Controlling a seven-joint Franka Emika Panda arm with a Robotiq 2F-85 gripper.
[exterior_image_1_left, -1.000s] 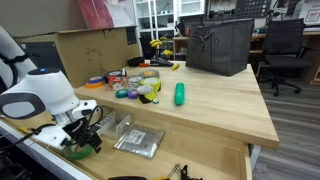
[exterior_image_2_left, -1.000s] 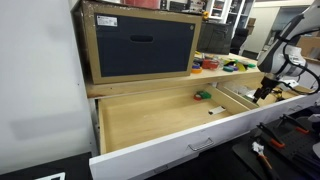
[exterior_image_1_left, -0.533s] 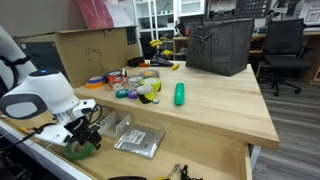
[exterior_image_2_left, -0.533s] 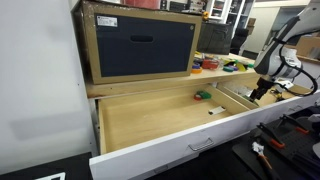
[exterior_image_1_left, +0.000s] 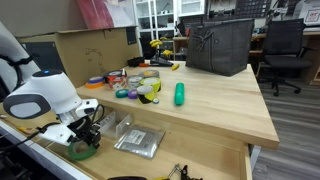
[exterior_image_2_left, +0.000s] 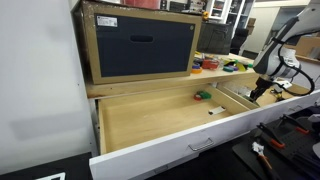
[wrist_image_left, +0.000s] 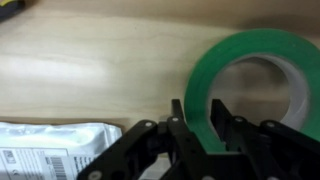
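In an exterior view the tool (exterior_image_1_left: 86, 138) hangs low inside the open drawer (exterior_image_1_left: 170, 150) below the desk (exterior_image_1_left: 225, 105), right over the green tape roll (exterior_image_1_left: 84, 152), which lies flat on the drawer floor at the near end. A clear plastic packet (exterior_image_1_left: 138, 142) lies just beside the roll, further along the same drawer. Up on the desk stand a green bottle on its side (exterior_image_1_left: 180, 94), a yellow and black tape roll (exterior_image_1_left: 148, 92) and a dark mesh basket (exterior_image_1_left: 220, 45), all well apart from the tool. In an exterior view from the drawer's other end, the tool (exterior_image_2_left: 257, 91) reaches down at the far right, and the roll itself is too small to make out there. A wide wooden drawer (exterior_image_2_left: 150, 120) stands pulled out in front of it. In the wrist view the tool (wrist_image_left: 200, 114) is pinching the green tape roll (wrist_image_left: 260, 55): one finger sits outside the band and the other inside the ring, with the left wall of the roll between them. A white printed packet (wrist_image_left: 50, 150) lies near, to the left of the fingers.
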